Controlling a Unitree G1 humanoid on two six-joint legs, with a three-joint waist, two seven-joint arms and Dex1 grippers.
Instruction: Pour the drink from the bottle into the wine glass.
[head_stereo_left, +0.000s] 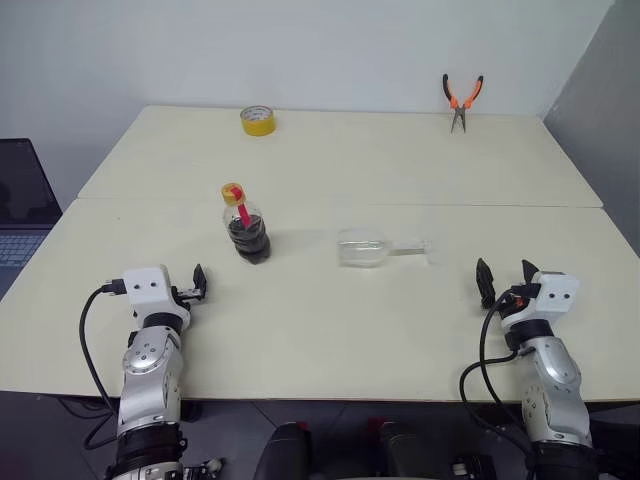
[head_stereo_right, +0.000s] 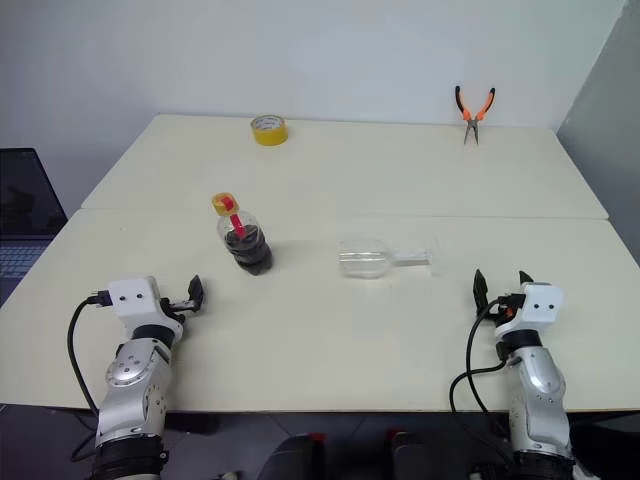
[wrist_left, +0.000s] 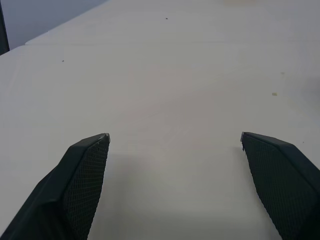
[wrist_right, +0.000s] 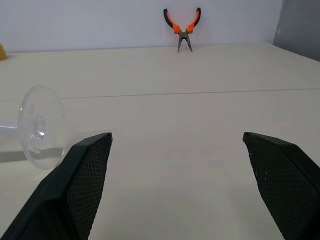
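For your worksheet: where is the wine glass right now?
In the head views, the wine glass lies on its side mid-table, right of the bottle.

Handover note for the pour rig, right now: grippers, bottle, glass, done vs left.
Left gripper: open, empty, over bare table, short of the bottle.
Right gripper: open, empty, nearer the robot than the glass and to its right.
Bottle: upright mid-table, yellow cap on, the drink in its lower part.
Wine glass: lying on its side, empty, foot toward the right arm, bowl toward the bottle.
Done: nothing yet.
Left: stand the glass up, uncap the bottle, pour.
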